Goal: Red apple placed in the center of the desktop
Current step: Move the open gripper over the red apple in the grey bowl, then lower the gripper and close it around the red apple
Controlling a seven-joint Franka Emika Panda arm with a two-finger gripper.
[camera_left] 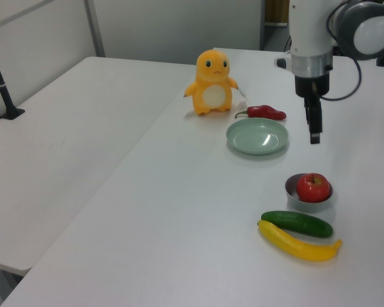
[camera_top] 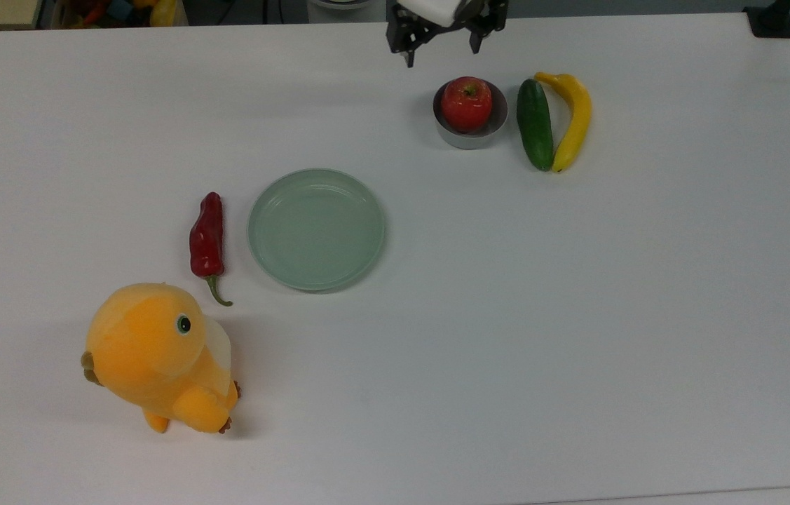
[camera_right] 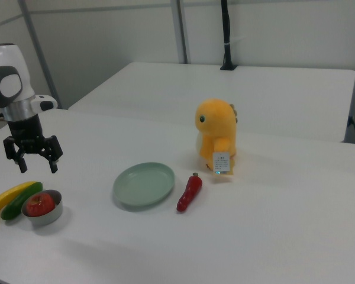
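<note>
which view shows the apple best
The top view: the apple is seen from above with its stem, sitting in the bowl. The left view shows its side clearly; in the right view it sits low in the bowl.
</note>
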